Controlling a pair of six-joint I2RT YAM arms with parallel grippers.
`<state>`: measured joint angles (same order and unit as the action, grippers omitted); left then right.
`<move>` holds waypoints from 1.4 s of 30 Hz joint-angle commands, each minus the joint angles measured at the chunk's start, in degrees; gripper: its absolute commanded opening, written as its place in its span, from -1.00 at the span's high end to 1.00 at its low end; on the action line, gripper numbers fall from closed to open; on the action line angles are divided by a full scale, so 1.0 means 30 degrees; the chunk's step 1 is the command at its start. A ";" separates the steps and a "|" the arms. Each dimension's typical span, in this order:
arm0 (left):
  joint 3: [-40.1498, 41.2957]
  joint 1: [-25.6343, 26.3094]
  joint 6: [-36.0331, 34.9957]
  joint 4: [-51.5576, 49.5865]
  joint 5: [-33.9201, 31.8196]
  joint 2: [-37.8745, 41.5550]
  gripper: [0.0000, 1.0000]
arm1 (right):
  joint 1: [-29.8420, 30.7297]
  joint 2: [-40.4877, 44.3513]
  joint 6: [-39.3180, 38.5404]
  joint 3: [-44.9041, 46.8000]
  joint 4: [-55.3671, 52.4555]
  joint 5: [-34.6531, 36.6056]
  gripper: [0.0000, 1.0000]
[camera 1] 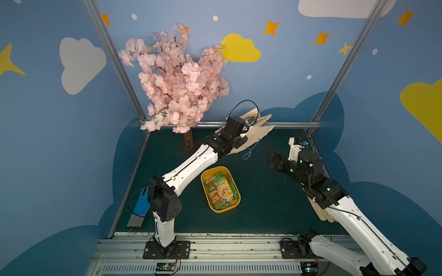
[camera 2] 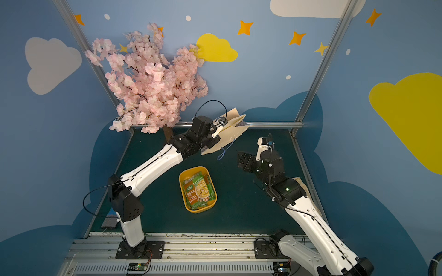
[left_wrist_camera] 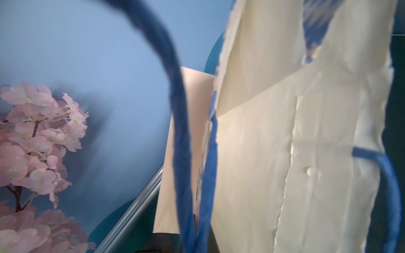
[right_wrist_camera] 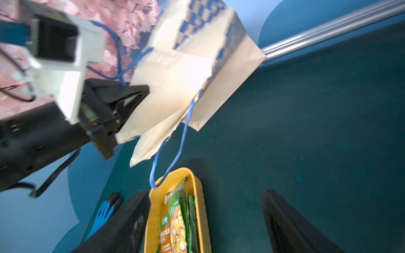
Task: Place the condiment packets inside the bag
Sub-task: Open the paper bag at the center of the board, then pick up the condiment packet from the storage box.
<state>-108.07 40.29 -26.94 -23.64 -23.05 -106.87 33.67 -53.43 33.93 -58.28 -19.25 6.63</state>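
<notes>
While the left gripper (right_wrist_camera: 140, 92) has its fingers clamped shut on the top edge of the tall cream paper bag (camera 1: 259, 133) printed with blue-and-white checks, holding it tilted near the back rail (camera 1: 287, 124), the right gripper (camera 1: 270, 160) hangs with fingers spread wide and nothing between them, above the dark green tabletop (camera 1: 263, 205). The flat green foil condiment packets (camera 1: 221, 190) lie stacked in the yellow plastic tray (camera 1: 202, 182), apart from the bag. A blue string handle (camera 1: 248, 153) dangles from the bag's mouth.
</notes>
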 commanded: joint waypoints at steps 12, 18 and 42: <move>-0.0768 -0.0959 0.2137 -0.2776 0.0953 -0.1090 0.94 | 0.3755 -0.2254 -0.0674 0.5348 0.6470 -0.4265 -0.65; -0.0668 -0.1439 0.3098 -0.3184 0.1939 -0.1175 0.94 | 0.6305 -0.4930 -0.1907 0.5690 0.8291 -0.4990 -0.62; -0.0248 -0.1968 0.4072 -0.3609 0.3342 -0.0647 0.94 | 0.5069 -1.3066 -0.3020 0.2340 1.0373 -0.5296 -0.53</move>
<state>-109.06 34.74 -15.55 -34.15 -14.13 -110.41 50.00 -92.23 25.61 -51.00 10.13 -11.00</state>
